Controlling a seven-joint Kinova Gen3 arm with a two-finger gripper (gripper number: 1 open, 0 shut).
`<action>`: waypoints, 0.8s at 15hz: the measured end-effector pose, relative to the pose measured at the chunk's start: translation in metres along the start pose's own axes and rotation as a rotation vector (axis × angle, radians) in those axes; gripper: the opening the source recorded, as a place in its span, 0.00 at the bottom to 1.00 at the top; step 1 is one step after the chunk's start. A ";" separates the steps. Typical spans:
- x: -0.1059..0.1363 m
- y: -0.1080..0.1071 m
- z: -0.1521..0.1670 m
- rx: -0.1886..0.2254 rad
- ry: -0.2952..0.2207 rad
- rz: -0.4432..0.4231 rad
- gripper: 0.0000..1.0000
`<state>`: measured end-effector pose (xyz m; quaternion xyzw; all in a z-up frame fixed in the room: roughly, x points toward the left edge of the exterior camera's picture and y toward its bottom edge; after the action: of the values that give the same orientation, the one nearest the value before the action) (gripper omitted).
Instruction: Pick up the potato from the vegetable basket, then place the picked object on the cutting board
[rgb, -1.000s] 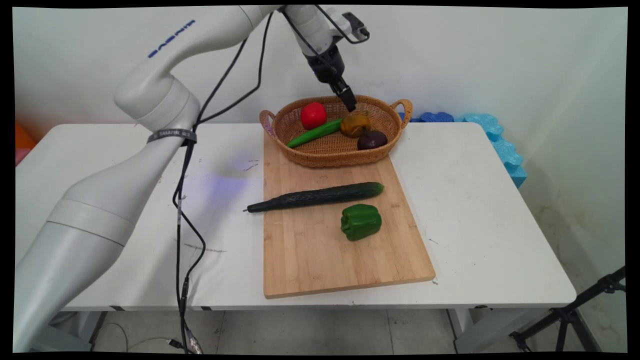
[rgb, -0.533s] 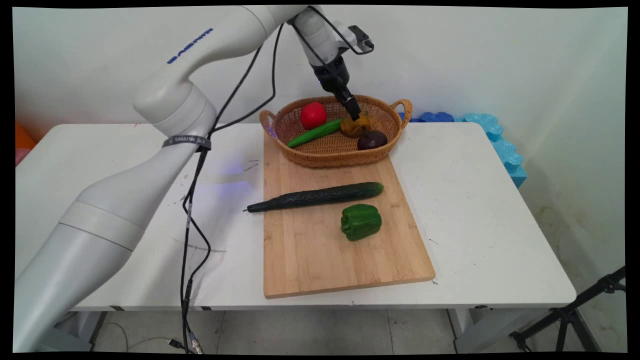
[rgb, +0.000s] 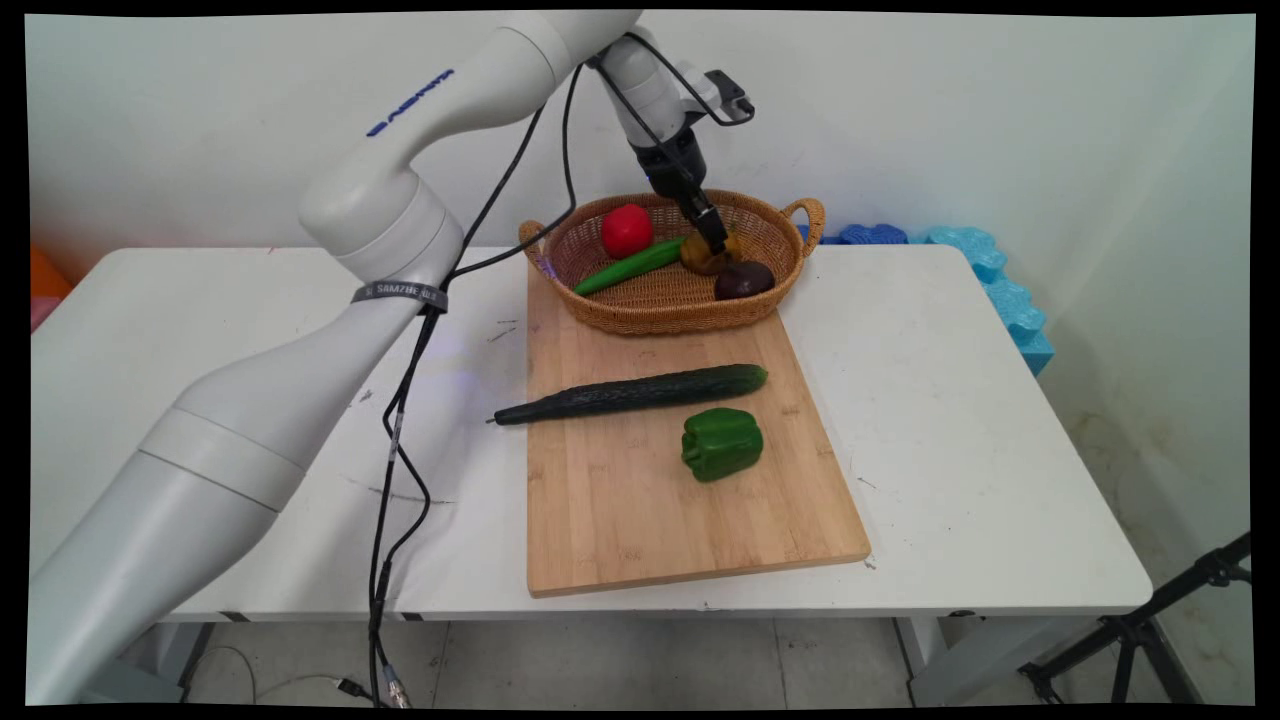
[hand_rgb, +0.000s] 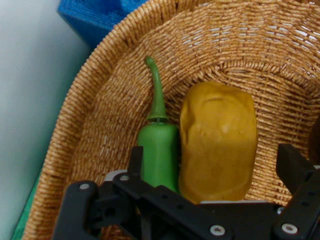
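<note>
My gripper (rgb: 715, 243) reaches down into the woven basket (rgb: 655, 316) at the far end of the cutting board. It is open, and its fingers straddle a yellow bell pepper (rgb: 703, 260) without closing on it. In the hand view the yellow pepper (hand_rgb: 218, 140) lies between the two black fingers (hand_rgb: 136, 159), with the stem end of a slim green pepper (hand_rgb: 159, 150) just beside it. The gripper (hand_rgb: 215, 162) holds nothing. A red tomato (rgb: 627, 230), the slim green pepper (rgb: 630, 266) and a dark purple vegetable (rgb: 743, 280) also lie in the basket.
A long dark cucumber (rgb: 630, 393) and a green bell pepper (rgb: 722, 443) lie on the wooden cutting board (rgb: 690, 530). Blue foam blocks (rgb: 1000, 280) stand beyond the table's far right corner. Black cables (rgb: 400, 440) hang from the arm on the left.
The gripper has come down and slightly right, from above the basket's far rim into the basket, around the yellow pepper. Nothing in the basket or on the board has moved.
</note>
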<state>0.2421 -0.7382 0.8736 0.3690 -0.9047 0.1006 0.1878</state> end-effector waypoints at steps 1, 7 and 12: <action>0.000 0.000 0.002 -0.004 0.000 0.002 1.00; 0.001 0.002 0.012 -0.019 0.008 0.016 0.00; -0.001 0.001 0.013 -0.024 0.016 0.010 0.00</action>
<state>0.2384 -0.7407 0.8611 0.3614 -0.9061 0.0937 0.1990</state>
